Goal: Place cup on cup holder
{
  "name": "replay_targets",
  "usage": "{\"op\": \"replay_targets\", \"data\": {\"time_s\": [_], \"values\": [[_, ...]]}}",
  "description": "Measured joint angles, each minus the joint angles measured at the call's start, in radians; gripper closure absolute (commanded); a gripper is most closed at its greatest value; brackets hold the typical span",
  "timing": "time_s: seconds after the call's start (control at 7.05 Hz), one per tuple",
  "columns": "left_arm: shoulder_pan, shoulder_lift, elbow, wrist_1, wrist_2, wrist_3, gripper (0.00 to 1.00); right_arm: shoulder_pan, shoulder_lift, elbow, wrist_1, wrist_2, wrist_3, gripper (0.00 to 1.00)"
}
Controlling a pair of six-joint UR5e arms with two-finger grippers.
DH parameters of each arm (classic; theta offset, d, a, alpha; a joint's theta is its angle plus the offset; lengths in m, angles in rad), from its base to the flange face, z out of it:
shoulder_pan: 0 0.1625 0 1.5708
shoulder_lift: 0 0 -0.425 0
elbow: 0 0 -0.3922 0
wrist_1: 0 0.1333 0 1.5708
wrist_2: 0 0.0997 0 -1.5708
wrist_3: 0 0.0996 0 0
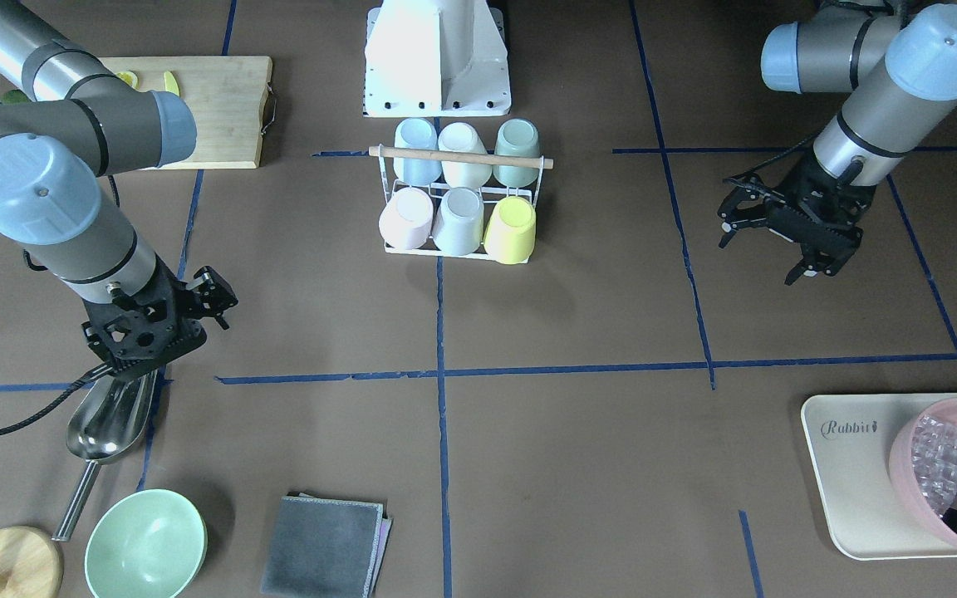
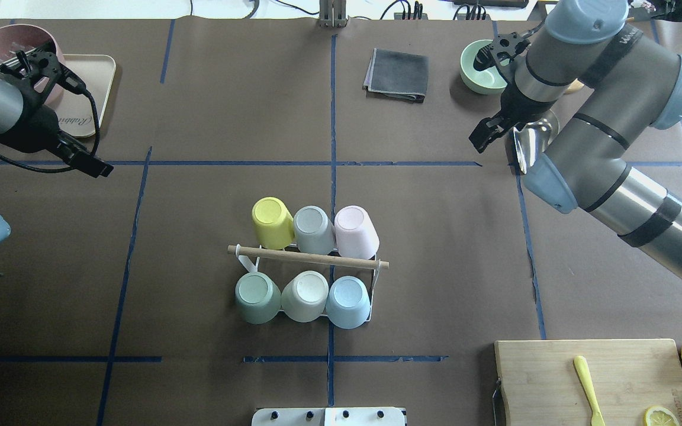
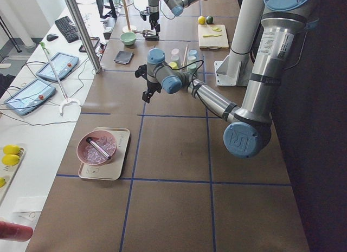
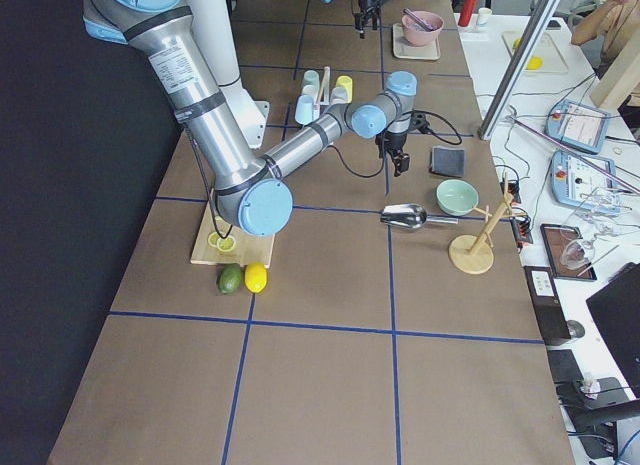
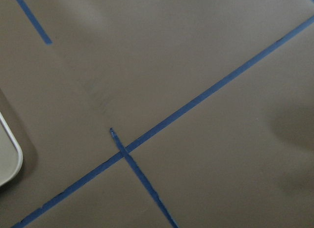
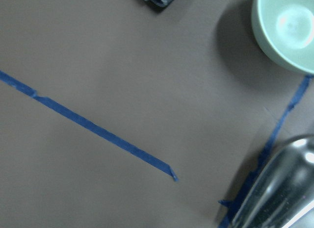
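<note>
Overhead exterior: cup holder (image 2: 308, 258), white wire with a wooden rod, stands at desk (image 2: 447, 278) centre. Six cups (image 2: 311, 229) sit upside down on its prongs. Left tool (image 1: 761, 257) is released, empty and well apart. Right tool (image 1: 159, 320) is above a metal scoop (image 1: 113, 423); it is open and empty.

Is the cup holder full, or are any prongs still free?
Full, as far as visible: the cup holder carries six upside-down cups, three in each row, and no bare prong shows.
</note>
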Motion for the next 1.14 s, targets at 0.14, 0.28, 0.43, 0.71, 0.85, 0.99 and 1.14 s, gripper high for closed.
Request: {"op": "replay_targets", "data": {"time_s": [0.14, 0.28, 0.43, 0.71, 0.85, 0.99, 1.14], "values": [[-0.026, 0.043, 0.013, 0.001, -0.014, 0.026, 0.0, 0.031, -0.042, 0.008, -0.009, 0.036, -0.002, 0.0], [-0.065, 0.092, 0.02, 0.001, -0.021, 0.054, 0.0, 0.068, -0.089, 0.011, -0.009, 0.092, -0.004, 0.0], [-0.114, 0.134, 0.027, 0.015, -0.042, 0.088, 0.0, 0.112, -0.137, 0.015, -0.006, 0.14, -0.005, 0.0], [-0.262, 0.174, 0.078, 0.122, -0.14, 0.116, 0.0, 0.207, -0.249, 0.034, -0.003, 0.191, -0.006, 0.0], [-0.333, 0.186, 0.109, 0.163, -0.169, 0.118, 0.0, 0.26, -0.299, 0.042, -0.004, 0.206, -0.006, 0.0], [-0.404, 0.213, 0.136, 0.182, -0.204, 0.119, 0.0, 0.316, -0.341, 0.047, -0.008, 0.218, -0.007, 0.0], [-0.472, 0.243, 0.155, 0.19, -0.247, 0.117, 0.0, 0.367, -0.38, 0.05, -0.011, 0.226, -0.008, 0.0]]}}
